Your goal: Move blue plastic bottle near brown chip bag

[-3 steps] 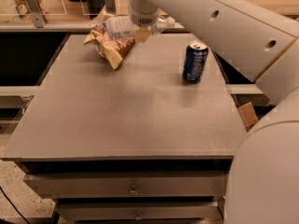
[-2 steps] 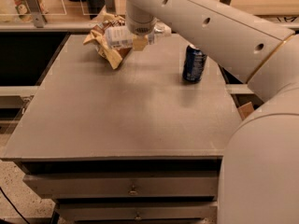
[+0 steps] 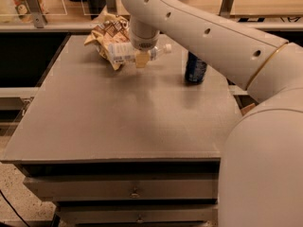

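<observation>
Toward eleven o'clock on the table (image 3: 118,126), the blue plastic bottle (image 3: 120,53) is sideways in the opening gripper (image 3: 141,58), cap pointing to three o'clock. It is being released just beside the brown chip bag (image 3: 108,32), at the bag's five o'clock edge, seemingly so that release ends the task.

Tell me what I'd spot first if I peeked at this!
You'd spot the huge white robot arm first, curving from the bottom right up across the back of the grey table. Its gripper is at the middle of the blue plastic bottle, which lies sideways right against the brown chip bag at the back left. A dark blue can stands alone by the right edge.
</observation>
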Controlling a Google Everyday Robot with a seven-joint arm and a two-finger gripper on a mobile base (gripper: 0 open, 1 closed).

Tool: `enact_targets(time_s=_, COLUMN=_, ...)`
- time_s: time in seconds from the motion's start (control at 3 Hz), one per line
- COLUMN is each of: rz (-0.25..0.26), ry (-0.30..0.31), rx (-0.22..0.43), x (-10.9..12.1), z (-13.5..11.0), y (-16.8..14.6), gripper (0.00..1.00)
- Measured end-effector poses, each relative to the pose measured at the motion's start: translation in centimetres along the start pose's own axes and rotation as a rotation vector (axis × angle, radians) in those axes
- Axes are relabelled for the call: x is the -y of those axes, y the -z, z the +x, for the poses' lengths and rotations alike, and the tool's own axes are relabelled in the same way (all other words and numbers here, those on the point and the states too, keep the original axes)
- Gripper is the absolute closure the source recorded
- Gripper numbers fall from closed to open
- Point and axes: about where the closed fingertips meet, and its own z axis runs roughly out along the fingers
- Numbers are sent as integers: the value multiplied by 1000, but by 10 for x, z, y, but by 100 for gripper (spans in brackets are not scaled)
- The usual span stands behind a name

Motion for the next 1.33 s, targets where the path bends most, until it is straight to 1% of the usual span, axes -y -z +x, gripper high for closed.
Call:
enact_targets(time_s=0.33, rz=-47, ry=-9, rx=8, x=-13, z=5, y=-15, gripper=0)
enact_targets(time_s=1.0, rz=-54, ry=-10, rx=8, x=-11, z=5, y=-11, gripper=0)
enact_targets(time_s=1.33, rz=-1, ry=-16, rx=22, x=13, z=9, y=33, gripper=0)
